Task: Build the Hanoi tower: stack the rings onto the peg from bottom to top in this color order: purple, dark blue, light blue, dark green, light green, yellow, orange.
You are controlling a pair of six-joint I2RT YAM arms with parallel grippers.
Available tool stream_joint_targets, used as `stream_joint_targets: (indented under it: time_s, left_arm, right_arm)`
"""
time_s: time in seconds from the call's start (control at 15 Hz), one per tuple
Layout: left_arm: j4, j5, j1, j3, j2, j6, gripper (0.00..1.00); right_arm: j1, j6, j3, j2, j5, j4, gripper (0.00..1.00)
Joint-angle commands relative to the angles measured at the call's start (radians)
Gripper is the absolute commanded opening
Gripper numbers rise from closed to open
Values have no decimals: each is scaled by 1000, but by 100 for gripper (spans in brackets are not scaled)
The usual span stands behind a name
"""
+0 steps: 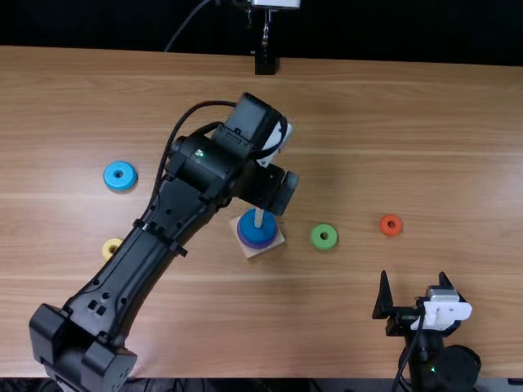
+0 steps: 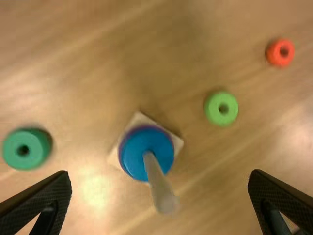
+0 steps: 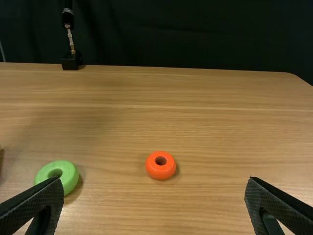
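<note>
My left gripper (image 1: 274,193) is above the peg (image 1: 258,218) in the top view; the left wrist view shows this gripper (image 2: 159,182) open, with the peg (image 2: 155,180) between and below its fingers. The dark blue ring (image 2: 132,154) lies on the purple ring (image 1: 243,238) around the peg, on a square wooden base (image 1: 260,252). Loose on the table are the light blue ring (image 1: 111,177), yellow ring (image 1: 106,248), light green ring (image 1: 316,237), orange ring (image 1: 385,225) and dark green ring (image 2: 11,150). My right gripper (image 1: 413,276) stands open nearer the table's front edge; its wrist view shows this gripper (image 3: 155,181) likewise.
The left arm stretches diagonally across the table, passing close to the yellow ring. A black stand (image 1: 265,64) is at the table's far edge. Bare wooden table (image 1: 441,139) extends behind the orange ring.
</note>
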Motion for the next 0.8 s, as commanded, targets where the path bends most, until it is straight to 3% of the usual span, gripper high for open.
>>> stream_joint_targets:
  time_s: [0.0,0.27,0.47,0.73]
  left_arm:
    - [16,-10,41,-7,-77,4,100]
    - [69,-32,143,-84,-157,10,100]
    - [-14,-78,303,-95,-157,2,100]
    - [-119,-76,449,-130,-132,13,100]
  right_arm:
    - [-12,-2,-60,-13,-13,-77,100]
    - [-12,-2,-60,-13,-13,-79,100]
    - [-12,-2,-60,-13,-11,-79,100]
    - [-12,-2,-60,-13,-13,-79,100]
